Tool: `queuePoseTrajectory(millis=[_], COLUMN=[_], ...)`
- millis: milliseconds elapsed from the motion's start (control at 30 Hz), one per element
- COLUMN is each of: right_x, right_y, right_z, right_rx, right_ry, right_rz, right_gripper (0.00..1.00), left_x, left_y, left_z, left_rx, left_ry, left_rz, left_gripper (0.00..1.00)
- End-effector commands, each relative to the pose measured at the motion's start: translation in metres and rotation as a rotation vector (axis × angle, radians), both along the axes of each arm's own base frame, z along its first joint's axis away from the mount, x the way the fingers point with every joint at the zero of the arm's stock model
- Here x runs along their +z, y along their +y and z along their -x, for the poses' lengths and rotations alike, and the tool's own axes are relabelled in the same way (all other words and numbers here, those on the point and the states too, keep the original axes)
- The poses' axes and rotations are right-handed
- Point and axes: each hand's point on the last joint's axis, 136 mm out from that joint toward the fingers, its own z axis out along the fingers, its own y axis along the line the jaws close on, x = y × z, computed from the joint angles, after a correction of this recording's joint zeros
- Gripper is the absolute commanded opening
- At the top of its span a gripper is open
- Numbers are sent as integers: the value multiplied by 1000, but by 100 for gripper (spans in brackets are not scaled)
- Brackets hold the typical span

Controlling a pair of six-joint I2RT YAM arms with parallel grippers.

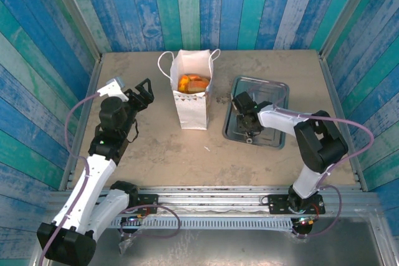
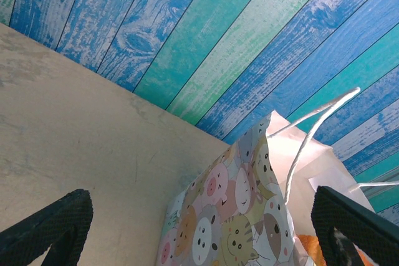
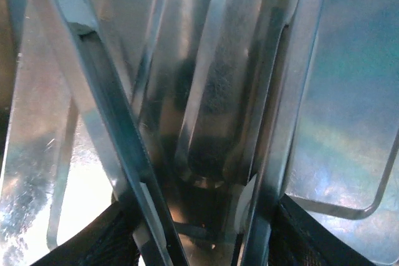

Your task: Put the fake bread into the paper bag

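The fake bread (image 1: 192, 83) already sits inside the paper bag (image 1: 192, 109), orange pieces visible in its open mouth. The bag stands upright, long axis vertical. Your left gripper (image 1: 144, 93) hangs just beside it with jaws spread wide and nothing in them, so the bag lies at its 3 o'clock. Your right gripper (image 1: 247, 130) is down over the grey tray (image 1: 277, 89), opening around the metal tongs (image 3: 212, 123), and the bag lies at its 10 o'clock. I see no loose bread on the tray. Judging from that, the left arm is nearer if the bag needs steadying.
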Motion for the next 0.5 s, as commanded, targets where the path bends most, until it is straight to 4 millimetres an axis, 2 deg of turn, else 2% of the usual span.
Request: queuePoseTrajectory(millis=[0,133,233,333,467], right_x=[12,36,62,91,142], right_y=[-9,-17,-27,-39,-62], right_z=[6,5,2,-2,-12], right_rx=[-17,-15,-15,-28,-73], right_ry=[-22,-66,-118,-182,-324], right_rz=[19,48,77,74,7], right_gripper=[55,64,73,83,99], left_x=[9,7,5,2,2], left_y=[3,5,8,15,35], left_z=[1,0,-2,-5,-8], left_rx=[16,28,46,89,203], left_ry=[-19,-20,-28,-33,-44], left_rz=[-14,-19,-19,-28,-66], left_gripper=[94,94,94,94,94])
